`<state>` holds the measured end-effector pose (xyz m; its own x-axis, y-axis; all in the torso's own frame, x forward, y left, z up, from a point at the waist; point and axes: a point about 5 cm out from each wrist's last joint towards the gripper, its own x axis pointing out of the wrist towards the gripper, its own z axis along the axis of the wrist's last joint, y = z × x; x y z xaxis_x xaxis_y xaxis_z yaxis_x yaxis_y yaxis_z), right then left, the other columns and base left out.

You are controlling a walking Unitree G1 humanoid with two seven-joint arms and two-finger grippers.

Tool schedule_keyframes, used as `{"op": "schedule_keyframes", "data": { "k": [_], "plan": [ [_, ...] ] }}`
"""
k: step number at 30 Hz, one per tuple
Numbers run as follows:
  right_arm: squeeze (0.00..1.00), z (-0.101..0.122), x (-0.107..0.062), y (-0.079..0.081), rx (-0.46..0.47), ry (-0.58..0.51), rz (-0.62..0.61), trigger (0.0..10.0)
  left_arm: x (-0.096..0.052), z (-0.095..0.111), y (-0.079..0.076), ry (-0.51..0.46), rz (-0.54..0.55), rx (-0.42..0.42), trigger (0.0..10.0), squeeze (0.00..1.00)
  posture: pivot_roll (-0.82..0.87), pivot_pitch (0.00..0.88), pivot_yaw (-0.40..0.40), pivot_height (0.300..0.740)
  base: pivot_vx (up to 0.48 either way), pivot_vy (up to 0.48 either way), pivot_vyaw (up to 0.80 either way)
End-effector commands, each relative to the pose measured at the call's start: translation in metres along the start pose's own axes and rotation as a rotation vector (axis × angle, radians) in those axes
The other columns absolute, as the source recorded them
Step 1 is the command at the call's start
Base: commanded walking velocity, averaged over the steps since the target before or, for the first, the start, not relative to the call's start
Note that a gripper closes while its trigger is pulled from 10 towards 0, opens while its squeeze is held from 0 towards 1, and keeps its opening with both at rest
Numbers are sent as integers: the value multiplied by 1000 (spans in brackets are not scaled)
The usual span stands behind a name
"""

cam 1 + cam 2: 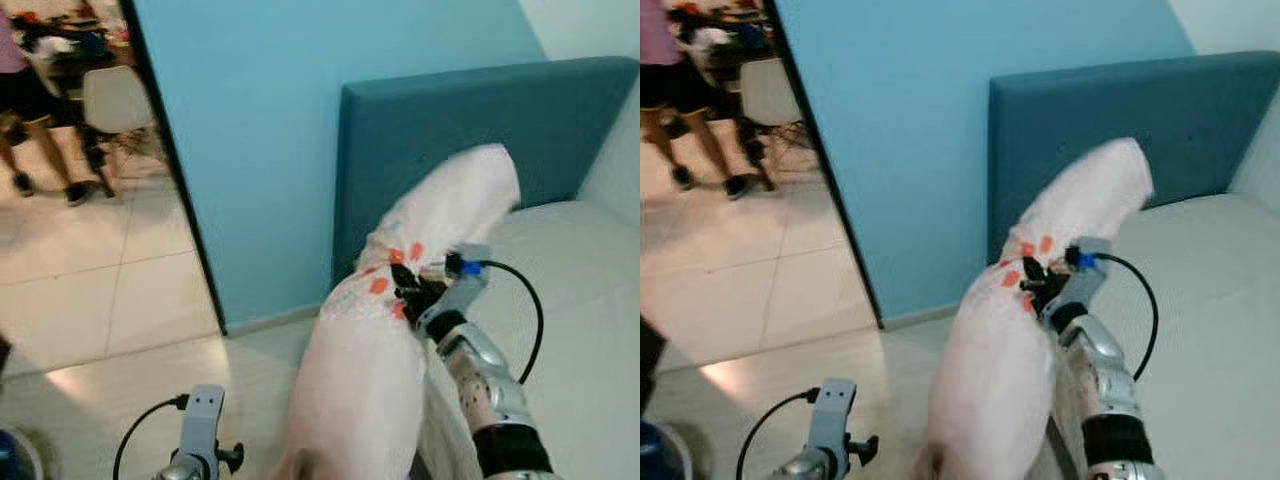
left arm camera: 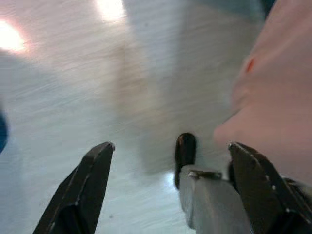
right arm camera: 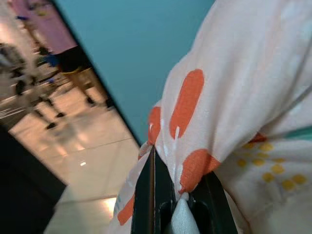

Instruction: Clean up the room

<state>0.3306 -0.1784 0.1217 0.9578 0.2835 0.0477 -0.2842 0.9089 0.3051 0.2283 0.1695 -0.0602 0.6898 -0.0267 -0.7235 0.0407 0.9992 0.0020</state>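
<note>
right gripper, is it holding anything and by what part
The right gripper is shut on the white pillow, pinching a bunched fold of its orange-spotted cover. The left gripper is open, holding nothing.

One blanket (image 1: 400, 330), one bed (image 1: 570, 300), one chair (image 1: 115, 100), one person (image 1: 25, 90).

Headboard (image 1: 470, 120) and wall (image 1: 260, 130) ahead — open doorway (image 1: 80, 200) left

A pale pillow (image 1: 400, 300) with orange blotches and yellow dots, perhaps a blanket, hangs lifted upright beside the bed (image 1: 570, 300).
</note>
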Motion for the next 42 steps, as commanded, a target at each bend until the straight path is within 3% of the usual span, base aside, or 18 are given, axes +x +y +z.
{"op": "schedule_keyframes", "data": {
  "k": [1, 3, 7, 9, 13, 16, 27, 34, 42],
  "plan": [
    [0, 16, 3, 1, -26, -82, 4, 10000, 0, -2, 0, 11, -1, -1, 10000, 0, -11, 0, -15, 724, 0, 0, 581],
    [0, 16, 3, 1, -26, -82, 4, 10000, 0, -2, 0, 11, -1, -1, 10000, 0, -11, 0, -15, 724, 0, 0, 581],
    [0, 24, 1, -15, -16, -123, -119, 10000, 3, 19, -4, -82, -39, -25, 10000, 0, -13, 0, -16, 724, 0, 0, 0],
    [0, 29, -2, -32, -8, -129, -234, 10000, 4, 38, -5, -158, -63, -23, 10000, 0, -10, 0, -19, 724, 296, 0, 0],
    [0, 31, -4, -41, -5, -128, -295, 10000, 5, 57, -2, -220, -64, -29, 10000, 0, -10, 0, -18, 724, 411, 0, 0],
    [0, 34, -7, -46, -10, -136, -313, 10000, 4, 85, 2, -310, -69, -43, 10000, 0, -15, 0, -13, 724, 480, 0, 0],
    [0, 55, -5, -42, 27, -247, -317, 10000, 3, 109, -5, -407, -110, -37, 10000, 0, -15, 0, -7, 724, 480, 0, 0],
    [0, 85, -11, -55, 37, -362, -379, 10000, 1, 122, -6, -451, -121, -43, 10000, 0, -11, 0, -6, 724, 480, 0, 0],
    [0, 92, -14, -59, 34, -377, -386, 10000, 1, 123, -8, -458, -128, -47, 10000, 0, -12, 0, -3, 724, 480, 0, 0]
  ]
}}
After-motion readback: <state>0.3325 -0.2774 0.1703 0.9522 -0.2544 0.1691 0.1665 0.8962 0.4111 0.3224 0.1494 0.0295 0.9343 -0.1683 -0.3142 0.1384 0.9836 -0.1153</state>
